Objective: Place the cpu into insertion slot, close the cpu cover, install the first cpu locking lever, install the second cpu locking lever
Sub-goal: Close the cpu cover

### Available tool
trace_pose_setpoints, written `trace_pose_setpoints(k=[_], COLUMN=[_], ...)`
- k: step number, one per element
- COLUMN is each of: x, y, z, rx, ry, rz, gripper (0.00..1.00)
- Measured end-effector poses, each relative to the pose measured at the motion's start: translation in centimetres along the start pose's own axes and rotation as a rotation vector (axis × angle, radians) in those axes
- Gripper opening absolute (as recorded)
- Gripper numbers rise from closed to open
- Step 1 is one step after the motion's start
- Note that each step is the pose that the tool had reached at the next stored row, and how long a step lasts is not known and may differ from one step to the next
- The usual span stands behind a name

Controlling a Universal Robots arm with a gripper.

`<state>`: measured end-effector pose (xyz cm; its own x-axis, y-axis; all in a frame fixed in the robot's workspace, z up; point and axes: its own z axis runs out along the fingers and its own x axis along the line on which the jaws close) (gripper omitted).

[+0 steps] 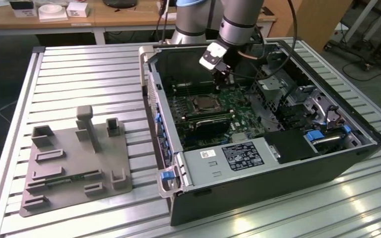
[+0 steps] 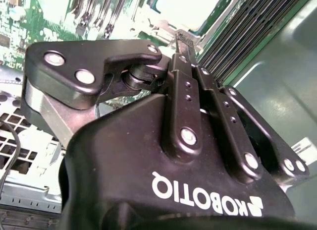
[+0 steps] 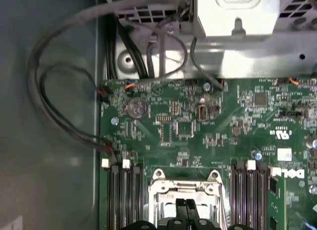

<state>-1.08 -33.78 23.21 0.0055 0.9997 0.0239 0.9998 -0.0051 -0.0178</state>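
Fingers (image 3: 181, 211) of the gripper (image 3: 185, 205) are pressed together, with nothing visible between them; the second wrist view shows the same, pads (image 2: 182, 49) tip to tip. Tips sit directly over the insertion slot (image 3: 184, 189); can't tell if they touch it. The cpu cover (image 3: 157, 188) looks to be lying flat on the slot. In the exterior view a grey square sits inside the frame, which I take to be the cpu (image 1: 204, 103), so it appears seated. Can't make out the locking levers' state.

Slot sits on the green motherboard (image 3: 198, 136) between two banks of memory slots (image 3: 124, 195). Coin cell (image 3: 137, 108) is further up the board, with a black cable loop (image 3: 49, 106) beside it on the case floor.

The arm (image 1: 240, 22) reaches down into the open computer case (image 1: 263, 188), which lies on its side on the slatted metal table (image 1: 85, 74). The power supply (image 1: 233, 156) is at the case's near end. A grey fixture block (image 1: 71, 168) sits on the table at the exterior view's left, well apart from the case. A wooden desk (image 1: 111, 17) stands behind.
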Motion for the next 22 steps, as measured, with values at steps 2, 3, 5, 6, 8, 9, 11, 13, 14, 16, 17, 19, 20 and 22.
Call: trace_pose_setpoints(k=[2, 3, 5, 6, 8, 9, 11, 13, 14, 16, 17, 19, 20, 22], x=[-0.01, -0.01, -0.02, -0.02, -0.02, -0.02, -0.03, -0.02, -0.01, -0.01, -0.01, -0.01, -0.01, -0.02], y=[-0.41, -0.64, -1.14, -1.43, -2.02, -2.35, -3.17, -4.18, -4.55, -5.07, -5.22, -5.38, -5.42, -5.46], z=[0.17, 0.26, 0.36, 0.39, 0.48, 0.55, 0.75, 1.07, 1.19, 1.33, 1.38, 1.46, 1.53, 1.74], rx=[0.0, 0.0, 0.0001, 0.0002, 0.0002, 0.0002, -0.0013, -0.0047, -0.0061, -0.0088, -0.0104, -0.0118, -0.0124, -0.0128], ry=[0.0, -0.0001, -0.0002, -0.0003, -0.0002, -0.0002, -0.0001, 0.0, -0.0001, -0.0003, -0.0001, -0.0001, 0.0, 0.0], rz=[0.0, 0.0, -0.001, -0.002, -0.004, -0.005, -0.005, -0.005, -0.005, -0.005, -0.005, -0.005, -0.005, -0.005], gripper=[0.1, 0.1, 0.1, 0.1, 0.1, 0.1, 0.1, 0.1, 0.1, 0.1, 0.1, 0.1, 0.1, 0.1])
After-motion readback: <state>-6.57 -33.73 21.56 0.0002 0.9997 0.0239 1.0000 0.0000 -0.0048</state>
